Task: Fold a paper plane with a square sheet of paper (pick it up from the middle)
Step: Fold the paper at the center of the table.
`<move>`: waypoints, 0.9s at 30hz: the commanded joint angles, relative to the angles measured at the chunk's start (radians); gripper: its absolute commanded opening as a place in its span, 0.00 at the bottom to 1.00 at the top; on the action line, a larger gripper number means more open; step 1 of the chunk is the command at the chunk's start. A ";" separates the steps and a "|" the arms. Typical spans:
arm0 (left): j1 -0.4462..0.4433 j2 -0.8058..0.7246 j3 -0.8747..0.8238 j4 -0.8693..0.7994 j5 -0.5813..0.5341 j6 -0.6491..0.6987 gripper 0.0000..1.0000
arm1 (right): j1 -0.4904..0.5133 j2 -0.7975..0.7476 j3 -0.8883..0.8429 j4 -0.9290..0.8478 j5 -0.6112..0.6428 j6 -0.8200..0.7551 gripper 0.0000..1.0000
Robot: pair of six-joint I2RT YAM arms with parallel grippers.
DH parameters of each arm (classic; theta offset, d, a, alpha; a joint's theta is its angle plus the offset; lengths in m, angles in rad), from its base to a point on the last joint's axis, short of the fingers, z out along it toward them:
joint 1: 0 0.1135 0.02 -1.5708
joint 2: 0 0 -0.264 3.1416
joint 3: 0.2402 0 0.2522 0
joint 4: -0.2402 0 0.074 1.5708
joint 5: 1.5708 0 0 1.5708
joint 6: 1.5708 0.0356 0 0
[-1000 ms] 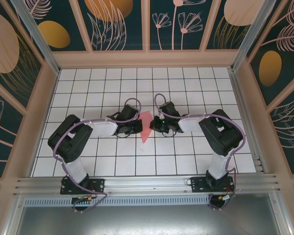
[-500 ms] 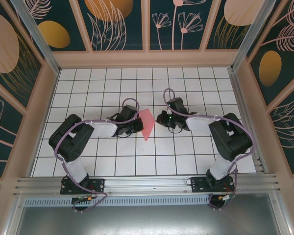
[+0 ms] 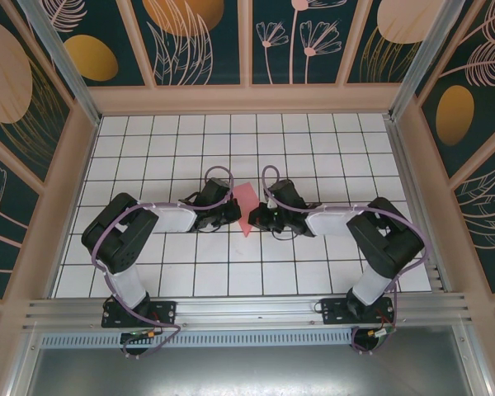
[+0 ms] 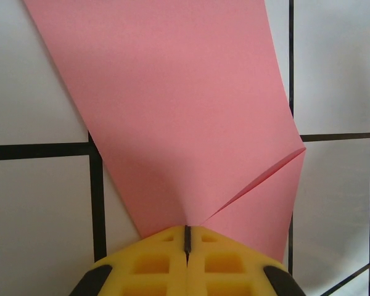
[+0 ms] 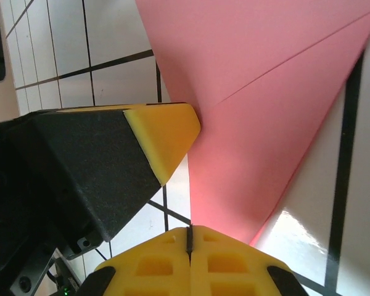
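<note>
a pink sheet of paper is seen lying on the white tiled table, near its middle and between the two arms. from above it is shown already folded to a narrow shape, wider at the far end and drawn to a point at the near end. the left gripper is placed against the paper's left edge and the right gripper against its right edge, so that the paper is flanked closely on both sides. in the left wrist view the yellow fingertips are pressed together with only a thin dark slit between them, and the paper is met right at that slit; a raised crease is seen running from there up to the right, with a flap lifted slightly off the tiles. whether the edge is actually pinched cannot be told. in the right wrist view the right gripper's fingertips are likewise closed tight, with the paper's pointed part reaching down to them, and again a grip on it cannot be confirmed. the yellow tip of the left gripper is seen there from the side, touching the paper where a crease begins.
</note>
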 commanded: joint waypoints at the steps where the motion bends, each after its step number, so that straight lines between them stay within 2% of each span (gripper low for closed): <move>1: 0.015 0.059 -0.048 -0.125 -0.092 -0.008 0.00 | 0.024 0.039 0.006 0.036 -0.033 0.015 0.00; 11: 0.014 0.061 -0.047 -0.125 -0.097 -0.013 0.00 | 0.057 0.074 -0.005 0.025 -0.035 0.007 0.00; 27: 0.015 0.059 -0.042 -0.128 -0.105 -0.012 0.00 | 0.076 0.067 -0.032 -0.102 0.014 -0.038 0.00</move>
